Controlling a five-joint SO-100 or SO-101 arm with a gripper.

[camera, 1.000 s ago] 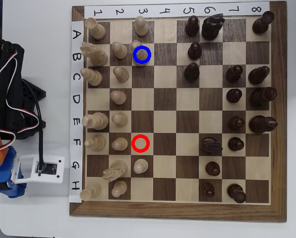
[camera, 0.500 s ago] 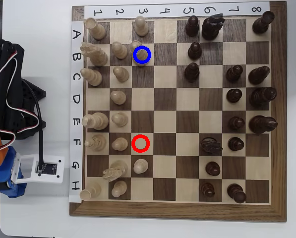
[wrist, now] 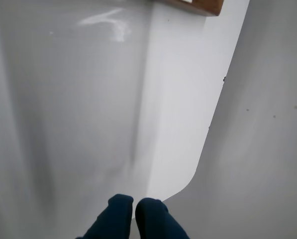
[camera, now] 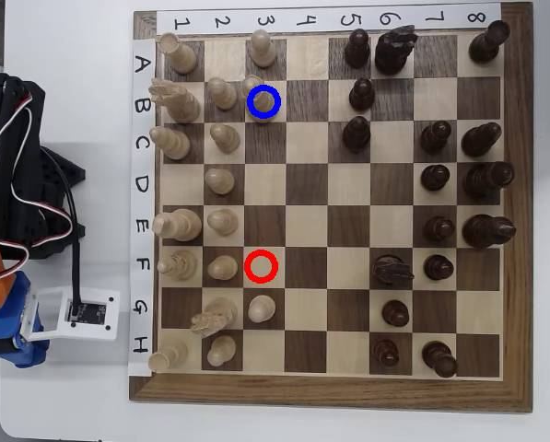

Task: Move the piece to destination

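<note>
Overhead view: queen stands touching the blue ring

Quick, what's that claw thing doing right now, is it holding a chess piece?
Gripper: closed, its dark blue fingers pressed together with nothing between them, over the bare white table, off the chessboard.

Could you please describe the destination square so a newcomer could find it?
On the chessboard in the overhead view, find row F, column 3, left of centre, below the middle. It is the light square with a red ring; the other ring is blue.
</note>
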